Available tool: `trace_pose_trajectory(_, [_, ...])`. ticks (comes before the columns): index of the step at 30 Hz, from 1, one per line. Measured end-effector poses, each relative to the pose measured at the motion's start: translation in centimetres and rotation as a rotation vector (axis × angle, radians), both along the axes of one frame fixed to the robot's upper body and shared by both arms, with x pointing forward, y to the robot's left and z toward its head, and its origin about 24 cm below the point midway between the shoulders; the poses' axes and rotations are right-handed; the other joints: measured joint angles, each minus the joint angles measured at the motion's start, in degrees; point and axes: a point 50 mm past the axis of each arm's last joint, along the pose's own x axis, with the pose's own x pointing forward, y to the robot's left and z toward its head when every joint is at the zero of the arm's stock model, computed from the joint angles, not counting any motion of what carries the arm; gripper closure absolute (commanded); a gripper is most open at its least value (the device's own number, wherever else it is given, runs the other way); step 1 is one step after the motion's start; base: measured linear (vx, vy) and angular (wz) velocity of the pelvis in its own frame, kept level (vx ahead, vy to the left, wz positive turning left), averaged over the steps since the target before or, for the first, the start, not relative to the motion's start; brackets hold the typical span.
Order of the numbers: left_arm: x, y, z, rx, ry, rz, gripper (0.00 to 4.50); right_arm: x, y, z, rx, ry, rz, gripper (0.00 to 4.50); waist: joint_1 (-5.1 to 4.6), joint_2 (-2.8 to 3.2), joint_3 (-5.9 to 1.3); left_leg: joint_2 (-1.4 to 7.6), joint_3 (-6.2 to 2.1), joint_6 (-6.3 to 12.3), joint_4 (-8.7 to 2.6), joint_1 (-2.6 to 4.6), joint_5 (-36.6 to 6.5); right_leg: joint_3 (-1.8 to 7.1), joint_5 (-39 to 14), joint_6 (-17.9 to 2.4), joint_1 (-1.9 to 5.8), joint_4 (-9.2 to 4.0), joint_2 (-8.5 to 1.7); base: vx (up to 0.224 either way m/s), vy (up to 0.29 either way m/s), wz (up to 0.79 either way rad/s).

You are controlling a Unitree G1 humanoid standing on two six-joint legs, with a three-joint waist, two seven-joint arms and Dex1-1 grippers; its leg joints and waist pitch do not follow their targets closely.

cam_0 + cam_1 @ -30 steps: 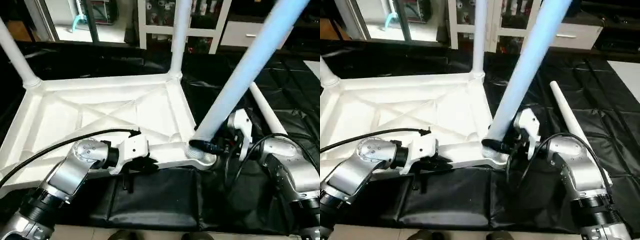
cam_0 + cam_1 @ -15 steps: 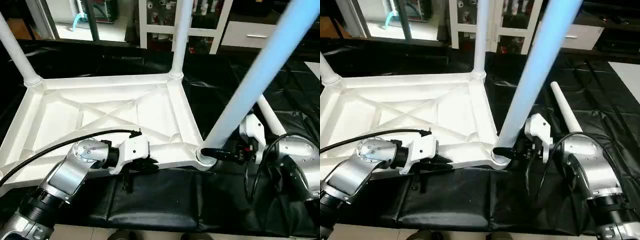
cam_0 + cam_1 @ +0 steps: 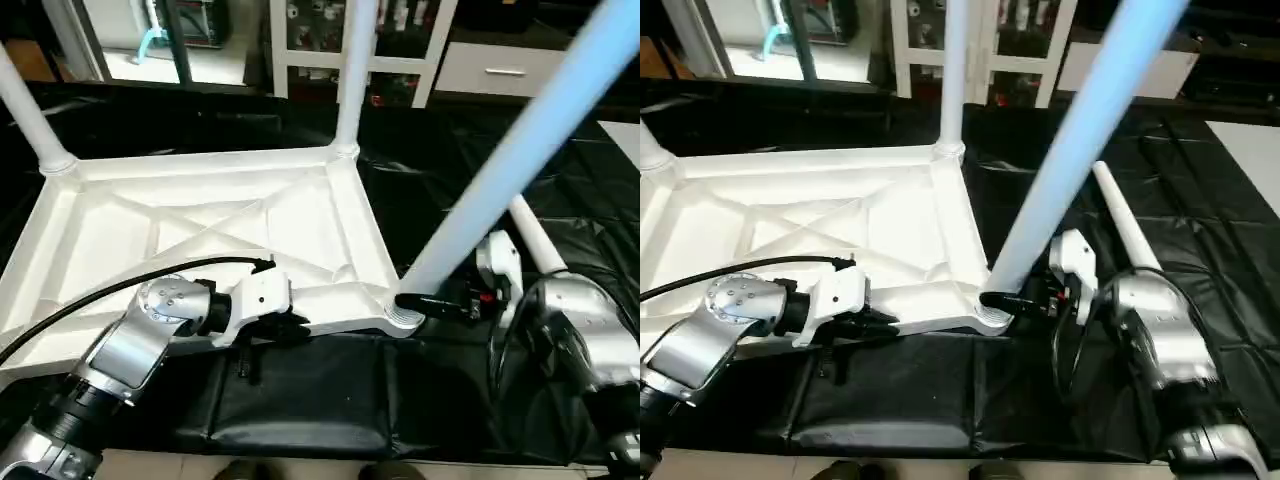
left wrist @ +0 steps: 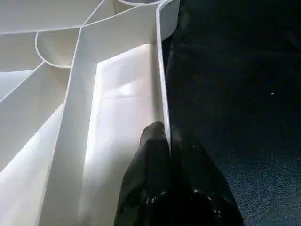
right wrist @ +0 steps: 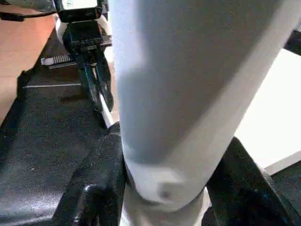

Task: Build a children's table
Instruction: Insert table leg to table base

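The children's table top (image 3: 200, 215) lies upside down on a black mat, ribs showing. Two white legs stand in its far corners, one at the left (image 3: 25, 100) and one at the right (image 3: 350, 70). A third leg (image 3: 500, 170) leans up to the right out of the near right corner socket (image 3: 402, 320). My right gripper (image 3: 408, 301) is shut on that leg's base, with a black finger (image 5: 99, 188) on each side. My left gripper (image 3: 290, 325) is shut on the top's thin near rim (image 4: 162, 94). A fourth leg (image 3: 1120, 215) lies on the mat beyond my right arm.
A black mat (image 3: 300, 400) covers the floor under and around the top. A white glass-door cabinet (image 3: 400, 40) stands at the back. A black cable (image 3: 100, 295) arcs from my left arm over the top's near edge.
My right gripper has shifted a little to the right with the leg's base, and the leg now leans further right. My left gripper has kept its pinch on the rim.
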Motion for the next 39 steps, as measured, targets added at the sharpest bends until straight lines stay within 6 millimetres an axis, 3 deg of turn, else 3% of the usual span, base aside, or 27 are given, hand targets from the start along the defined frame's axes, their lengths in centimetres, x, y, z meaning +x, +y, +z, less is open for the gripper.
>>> trace_pose_trajectory(5, [-0.2, 0.4, -0.1, 0.008, 0.014, 0.005, 4.50, 0.4, 0.4, -0.2, -0.027, 0.027, 0.060, 2.62, -0.43, -0.16, -0.06, 0.00, 0.00, -0.04, -0.27, 0.39, 0.0, -0.01, 0.0, 0.0, 0.03, -0.28, 0.03, 0.000, 0.000, 0.00])
trace_pose_trajectory(9, [-0.4, 0.5, -0.2, 0.009, 0.019, 0.005, 4.50, 0.5, 0.3, -0.4, -0.038, 0.034, 0.095, 2.62, -0.60, -0.42, -0.23, -0.01, 0.00, -0.07, -0.91, 0.90, 0.0, -0.05, -0.3, 0.5, 0.57, -0.97, 0.11, 0.000, 0.000, 0.00])
trace_pose_trajectory(25, [-0.6, 0.8, -0.5, 0.022, 0.030, 0.016, 4.50, -0.2, 1.1, -1.8, 0.008, -0.008, 0.036, 2.62, -0.88, -1.19, -0.61, -0.03, -0.05, -0.44, -1.84, 1.48, -0.2, -0.06, -0.8, 1.3, 0.79, -1.14, 0.18, 0.000, 0.000, 0.00])
trace_pose_trajectory(28, [-0.4, 1.0, -0.6, 0.031, 0.023, 0.048, 4.50, -0.1, 1.7, -2.5, 0.057, -0.007, -0.068, 2.62, -1.21, -1.62, -0.65, -0.03, -0.21, -0.71, -2.02, 1.62, -0.3, -0.07, -0.9, 1.5, 0.76, -1.17, 0.25, 0.000, 0.000, 0.00])
trace_pose_trajectory(34, [0.3, 0.6, -0.7, 0.026, 0.016, 0.147, 4.50, 0.8, 3.1, -3.2, 0.110, -0.022, -0.299, 2.62, -2.44, -1.49, -0.58, -0.05, -1.01, -1.15, -2.47, 1.64, -0.6, -0.31, -1.2, 1.9, 0.70, -2.11, 0.57, 0.000, 0.000, 0.00])
trace_pose_trajectory(39, [1.6, -2.6, -0.8, -0.010, 0.038, 0.357, 4.50, 3.3, 4.5, -3.1, 0.142, -0.026, -0.670, 2.62, -3.07, -0.92, -0.31, -0.10, -1.16, -1.15, -2.73, 1.67, -0.6, -0.33, -1.2, 1.9, 0.65, -2.98, 0.69, 0.000, 0.000, 0.00])
